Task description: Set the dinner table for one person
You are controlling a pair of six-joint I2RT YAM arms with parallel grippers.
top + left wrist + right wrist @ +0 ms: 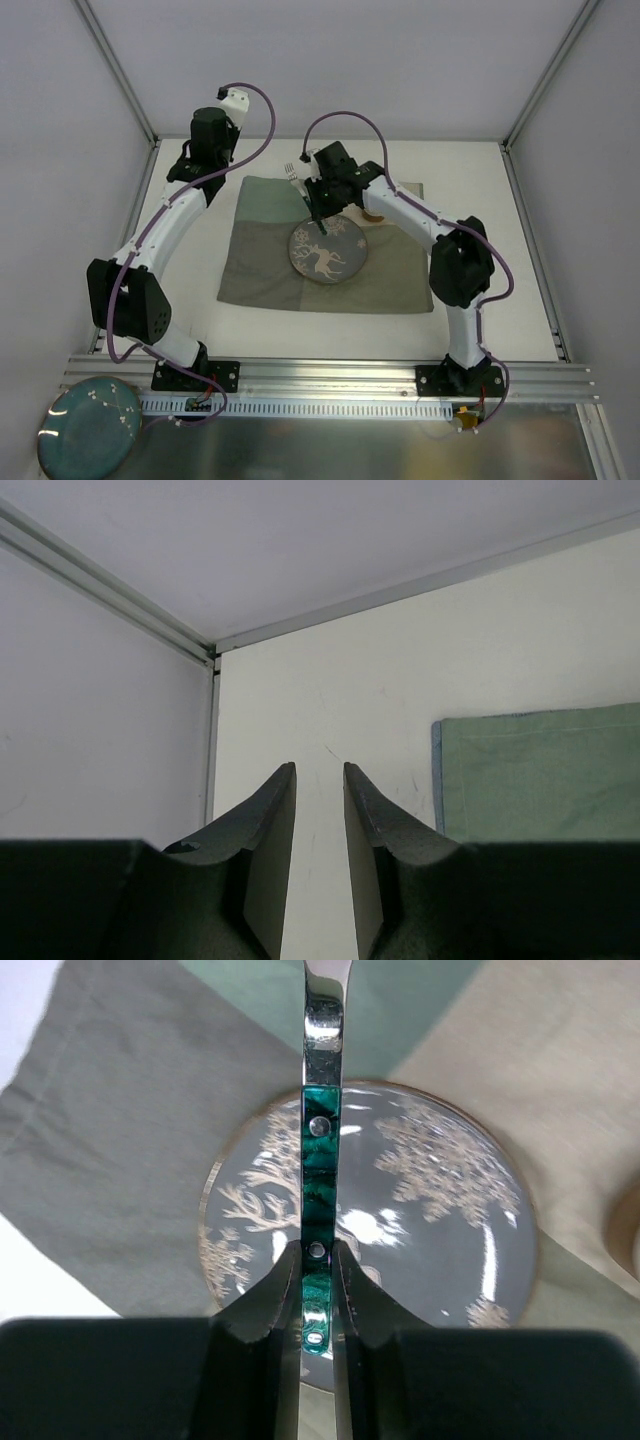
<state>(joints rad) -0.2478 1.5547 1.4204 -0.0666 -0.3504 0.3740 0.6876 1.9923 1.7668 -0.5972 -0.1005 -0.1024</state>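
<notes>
The right jaws are clamping the fork point(322, 1130) by its green handle, hanging it over the plate point(440, 1220), which is sitting on the mat point(130, 1110) in the middle of the tabletop point(480, 200). The left jaws, narrowly parted and holding nothing, are hovering near the far left corner. The fork is likely heading for a spot beside the plate, so it wants carrying clear of the rim and lowering flat onto the cloth before release.
</notes>
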